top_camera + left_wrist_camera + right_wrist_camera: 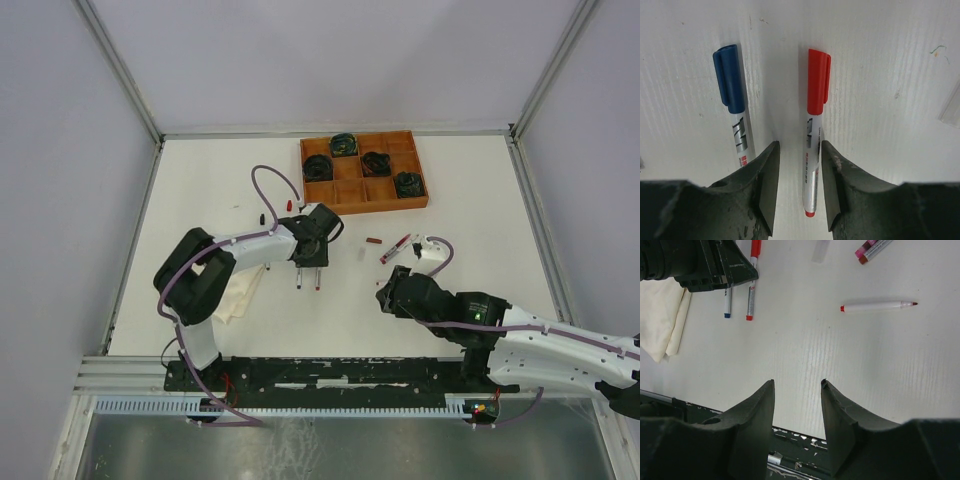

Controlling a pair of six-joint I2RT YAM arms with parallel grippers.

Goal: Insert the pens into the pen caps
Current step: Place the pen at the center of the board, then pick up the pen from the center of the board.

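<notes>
Red-capped pen [811,150], axis along left end effector [800,144], cap [817,82] outward

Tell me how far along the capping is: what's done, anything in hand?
Done: the blue-capped pen and red-capped pen lie capped, side by side. In hand: nothing; the left gripper stands open astride the red one, the right gripper open and empty. Left: at least one uncapped pen on the table, plus a loose brown cap and red cap near the tray.

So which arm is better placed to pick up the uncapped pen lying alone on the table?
Right. The right claw is open and empty, with the uncapped pen just ahead. The left claw straddles the capped red pen.
</notes>
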